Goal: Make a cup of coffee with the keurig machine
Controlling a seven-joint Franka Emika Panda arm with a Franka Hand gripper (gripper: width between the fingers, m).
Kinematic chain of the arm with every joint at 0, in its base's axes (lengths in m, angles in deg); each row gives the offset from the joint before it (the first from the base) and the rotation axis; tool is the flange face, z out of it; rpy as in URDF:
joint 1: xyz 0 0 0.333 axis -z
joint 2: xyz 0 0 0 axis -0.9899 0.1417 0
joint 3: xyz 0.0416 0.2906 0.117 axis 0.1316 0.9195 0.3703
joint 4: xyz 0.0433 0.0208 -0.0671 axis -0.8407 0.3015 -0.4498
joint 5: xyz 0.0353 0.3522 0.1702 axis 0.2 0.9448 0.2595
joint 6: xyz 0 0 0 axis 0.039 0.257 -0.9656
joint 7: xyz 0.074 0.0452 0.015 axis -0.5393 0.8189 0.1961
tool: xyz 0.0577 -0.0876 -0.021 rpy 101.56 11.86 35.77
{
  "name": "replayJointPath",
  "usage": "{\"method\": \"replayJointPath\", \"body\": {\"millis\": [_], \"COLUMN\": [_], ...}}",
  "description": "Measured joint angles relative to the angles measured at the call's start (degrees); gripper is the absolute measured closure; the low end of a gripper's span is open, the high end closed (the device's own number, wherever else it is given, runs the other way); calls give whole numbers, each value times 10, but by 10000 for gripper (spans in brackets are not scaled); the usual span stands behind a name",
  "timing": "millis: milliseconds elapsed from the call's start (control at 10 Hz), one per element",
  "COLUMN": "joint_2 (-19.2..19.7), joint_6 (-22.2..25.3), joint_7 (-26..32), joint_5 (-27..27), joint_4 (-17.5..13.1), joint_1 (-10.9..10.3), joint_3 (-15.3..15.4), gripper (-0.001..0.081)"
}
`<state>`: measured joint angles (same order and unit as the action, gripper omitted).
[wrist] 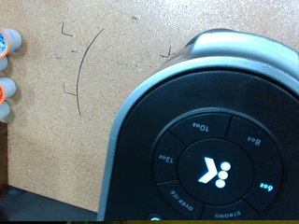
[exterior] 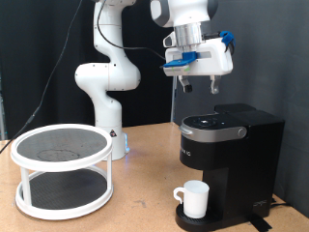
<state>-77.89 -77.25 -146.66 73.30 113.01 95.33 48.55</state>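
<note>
The end effector (exterior: 196, 85) hangs in the air above the coffee machine (exterior: 230, 155), touching nothing; its 2 fingers stand apart with nothing between them. The machine's lid is down. The white cup (exterior: 194, 198) sits on the machine's round drip base. A white 2-tier rack (exterior: 62, 171) stands on the tabletop (exterior: 135, 208), toward the exterior view's left.

The gripper (exterior: 196, 85) hangs above the keurig machine (exterior: 228, 159), apart from its closed lid. The cup (exterior: 194, 198) stands on the drip base. A white 2-tier rack (exterior: 62, 169) sits at left.
</note>
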Motion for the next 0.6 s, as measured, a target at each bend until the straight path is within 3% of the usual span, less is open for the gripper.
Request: {"method": "replayJointPath", "body": {"millis": [300,500,600], "joint_2": [11,15,17], "joint_6": [-2,-10,-13], "joint_7": [7,7,8], "joint_5": [-1,-1,-2], "joint_4": [11,20,23], "joint_1": [-1,-2,-2], "joint_3": [8,13,15], "gripper": [101,463,463]}}
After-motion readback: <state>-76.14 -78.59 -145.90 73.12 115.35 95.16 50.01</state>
